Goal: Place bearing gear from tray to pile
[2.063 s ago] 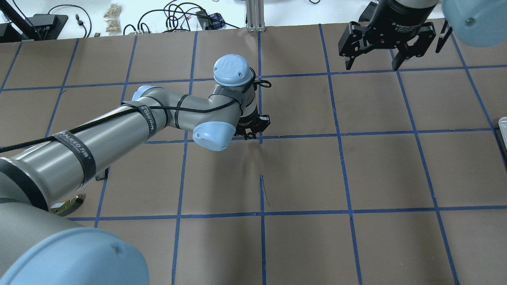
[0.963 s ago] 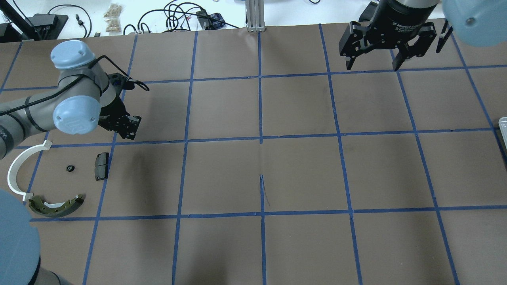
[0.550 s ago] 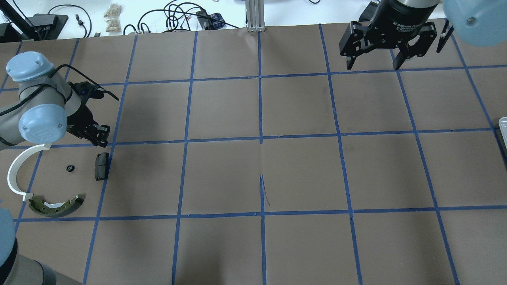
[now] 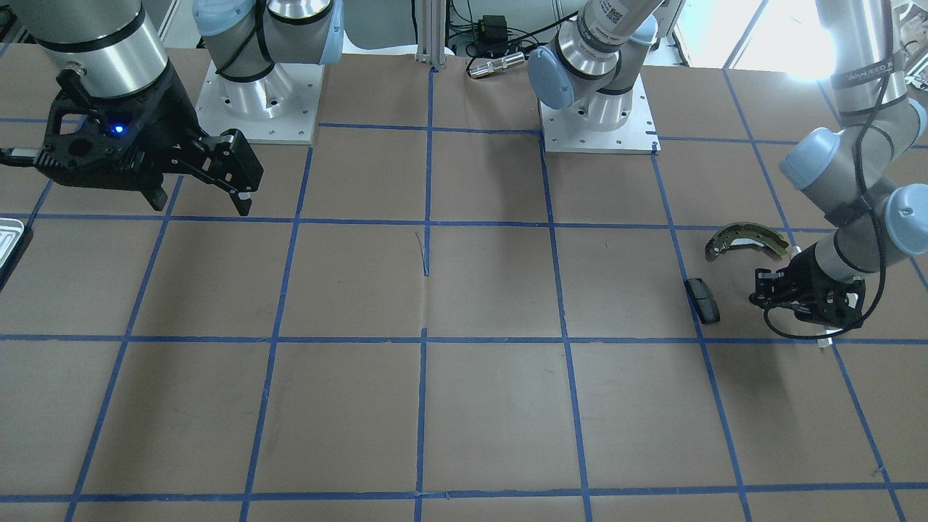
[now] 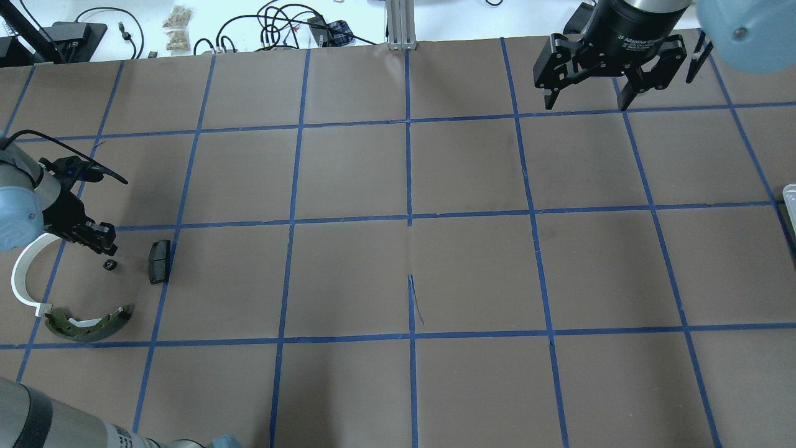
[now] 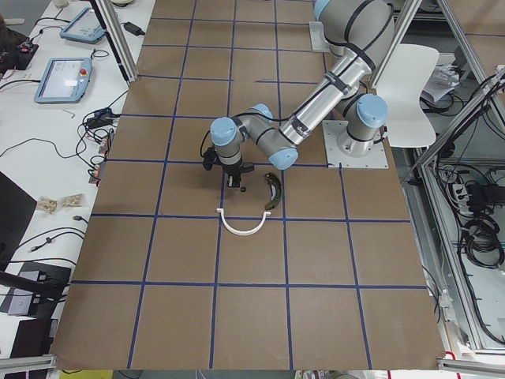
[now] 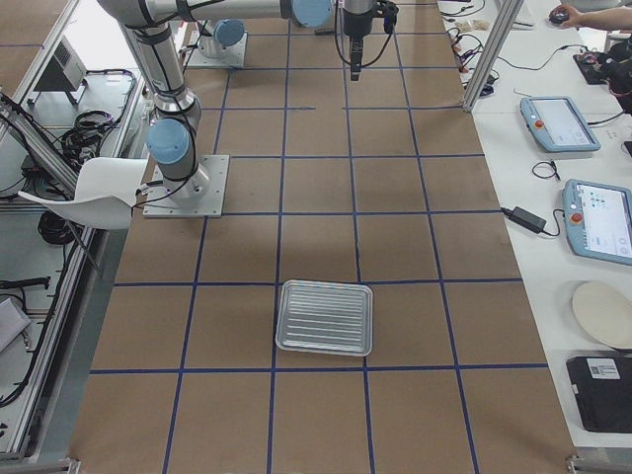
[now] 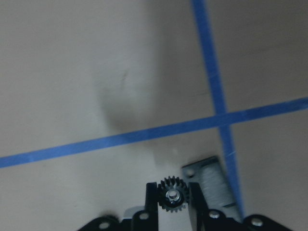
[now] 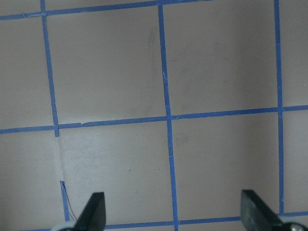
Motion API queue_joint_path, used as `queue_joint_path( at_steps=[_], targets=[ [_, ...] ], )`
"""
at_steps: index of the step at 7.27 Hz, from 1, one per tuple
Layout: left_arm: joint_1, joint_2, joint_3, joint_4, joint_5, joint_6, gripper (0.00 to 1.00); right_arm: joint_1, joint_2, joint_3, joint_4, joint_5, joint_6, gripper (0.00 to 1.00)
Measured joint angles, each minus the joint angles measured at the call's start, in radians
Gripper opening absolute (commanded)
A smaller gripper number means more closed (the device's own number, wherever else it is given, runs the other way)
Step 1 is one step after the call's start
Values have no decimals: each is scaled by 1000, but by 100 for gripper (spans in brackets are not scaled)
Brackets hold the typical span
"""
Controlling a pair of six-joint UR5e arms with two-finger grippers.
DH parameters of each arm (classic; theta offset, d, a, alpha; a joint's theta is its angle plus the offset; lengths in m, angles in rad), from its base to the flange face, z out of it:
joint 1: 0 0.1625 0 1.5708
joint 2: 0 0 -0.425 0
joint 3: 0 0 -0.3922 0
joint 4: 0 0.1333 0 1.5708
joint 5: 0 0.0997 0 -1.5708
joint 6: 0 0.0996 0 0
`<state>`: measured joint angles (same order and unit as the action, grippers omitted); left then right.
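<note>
My left gripper (image 5: 103, 241) is shut on a small black bearing gear (image 8: 172, 195), which shows between the fingers in the left wrist view. It hovers low over the pile: a white plastic arc (image 5: 23, 274), an olive brake shoe (image 5: 87, 325) and a black pad (image 5: 158, 261). A second small black gear-like part (image 5: 110, 266) lies on the paper just below the gripper. The silvery tray (image 7: 324, 318) stands far off at the table's right end and looks empty. My right gripper (image 5: 584, 104) is open and empty, high at the far right.
The table is brown paper with a blue tape grid. The tray's edge shows at the overhead view's right side (image 5: 790, 199). Cables and small items lie beyond the table's far edge (image 5: 280, 25). The arm bases (image 4: 594, 109) stand at the robot's side.
My left arm has swung from the table's middle to the left and is now by the pile, with the gear still in its gripper. The right arm has not moved.
</note>
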<state>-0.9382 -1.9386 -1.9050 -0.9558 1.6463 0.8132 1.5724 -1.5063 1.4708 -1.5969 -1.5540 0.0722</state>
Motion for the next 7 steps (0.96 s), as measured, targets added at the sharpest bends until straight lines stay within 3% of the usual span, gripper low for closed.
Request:
queue_joint_path(
  at_steps=[4,5,7],
  targets=[
    [-7,-5,1,1,-5,-4,6,0,0,0,0,0,1,100],
    [-12,-6,1,1,-6,-5,16,0,0,0,0,0,1,100],
    [-21,-7,0,-1,-6,-7,83,0,0,0,0,0,1,100]
  ],
)
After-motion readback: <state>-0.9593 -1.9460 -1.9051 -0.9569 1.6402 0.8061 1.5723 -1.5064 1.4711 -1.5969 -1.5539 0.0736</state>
